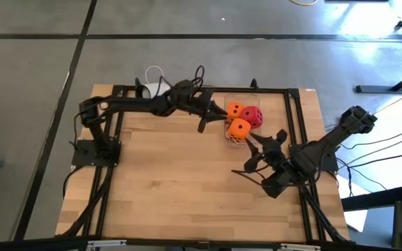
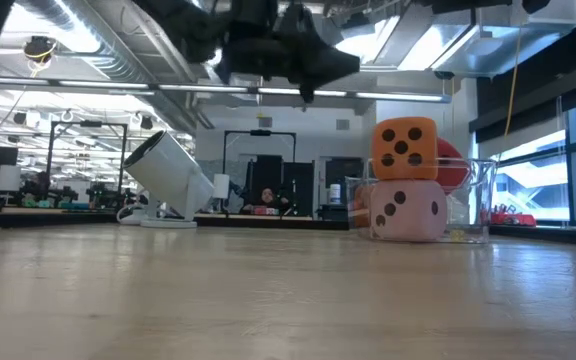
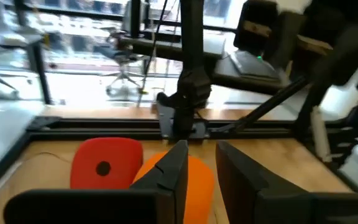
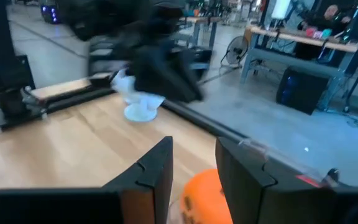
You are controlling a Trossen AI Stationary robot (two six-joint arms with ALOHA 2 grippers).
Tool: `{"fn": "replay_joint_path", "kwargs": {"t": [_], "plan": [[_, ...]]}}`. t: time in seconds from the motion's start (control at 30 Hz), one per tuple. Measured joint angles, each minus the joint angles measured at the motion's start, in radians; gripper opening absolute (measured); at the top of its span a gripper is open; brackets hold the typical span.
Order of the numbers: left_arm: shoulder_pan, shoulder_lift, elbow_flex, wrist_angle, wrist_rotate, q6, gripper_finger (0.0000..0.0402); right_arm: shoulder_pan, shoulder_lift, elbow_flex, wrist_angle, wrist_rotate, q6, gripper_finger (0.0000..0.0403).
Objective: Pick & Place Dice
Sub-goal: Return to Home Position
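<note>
Several soft dice sit in a clear box at the table's far middle. An orange die rests on the pale pink die. The red die and a second orange die lie behind them. My left gripper is nearly closed and raised, just left of the box; its wrist view looks past its fingers at the red die and an orange die. My right gripper is open, just right of and nearer than the stacked orange die.
A white mug-like camera with a cable stands at the far edge, left of the box. A black frame runs round the wooden table. The table's near half is bare wood.
</note>
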Motion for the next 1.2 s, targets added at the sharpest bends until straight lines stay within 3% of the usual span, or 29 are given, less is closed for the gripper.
{"fn": "replay_joint_path", "kwargs": {"t": [0.23,0.47,0.67,0.97,1.07,1.2], "plan": [[-0.085,-0.189,-0.18,0.007,-0.225,0.096,0.0061,-0.003,-0.061,0.0,-0.034,0.03,-0.057,0.0121],[-0.139,-0.384,-0.403,0.063,-0.388,0.066,0.0056,-0.036,-0.07,0.0,-0.061,0.029,-0.128,0.0121],[-0.162,-0.572,-0.576,0.069,-0.505,0.024,0.0054,-0.097,-0.11,0.0,-0.065,-0.053,-0.178,0.0103],[-0.198,-0.839,-0.773,0.068,-0.56,-0.031,0.0054,-0.132,-0.26,0.0,-0.055,-0.096,-0.28,0.0013],[-0.209,-0.906,-0.814,0.047,-0.559,-0.054,0.0056,-0.132,-0.314,0.0,-0.026,-0.108,-0.345,0.0005],[-0.223,-0.965,-0.858,0.008,-0.559,-0.062,0.0055,-0.132,-0.367,-0.011,0.12,-0.212,-0.543,0.0008]]}}
